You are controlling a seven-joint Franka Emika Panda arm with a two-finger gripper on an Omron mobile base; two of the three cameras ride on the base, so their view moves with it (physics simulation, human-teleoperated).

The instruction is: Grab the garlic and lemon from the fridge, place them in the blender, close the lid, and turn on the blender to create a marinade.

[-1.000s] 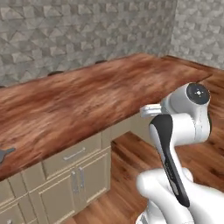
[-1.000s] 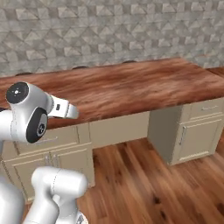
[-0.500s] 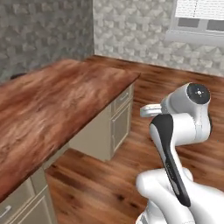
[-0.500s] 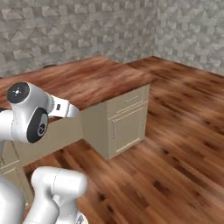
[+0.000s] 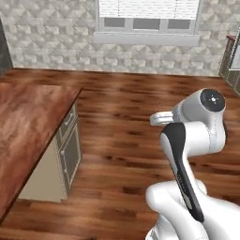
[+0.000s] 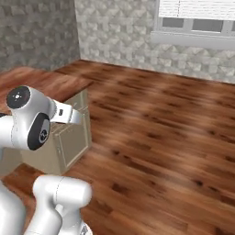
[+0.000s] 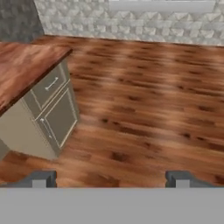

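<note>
The garlic, lemon, fridge, blender and lid are all out of view. My gripper [image 7: 111, 179] is open, its two dark fingertips [image 7: 40, 178] standing wide apart at the bottom of the hand view with nothing between them. It hangs over bare wooden floor, beside the end of a counter. The arm is folded close to the base, its white hand [image 5: 161, 118] pointing left in the left base view and the hand [image 6: 69, 114] pointing right in the right base view.
A wood-topped counter [image 5: 28, 126] with a beige drawer and cabinet door [image 7: 57, 113] ends at my left. Wooden floor [image 5: 122, 140] stretches ahead to a stone-tiled wall with a window [image 5: 147, 21]. A dark frame [image 5: 229, 61] stands at the far right.
The whole scene has swept leftward in both base views as the base turned right: the counter slid away and open floor, wall and window came into view. The arm's pose is unchanged.
</note>
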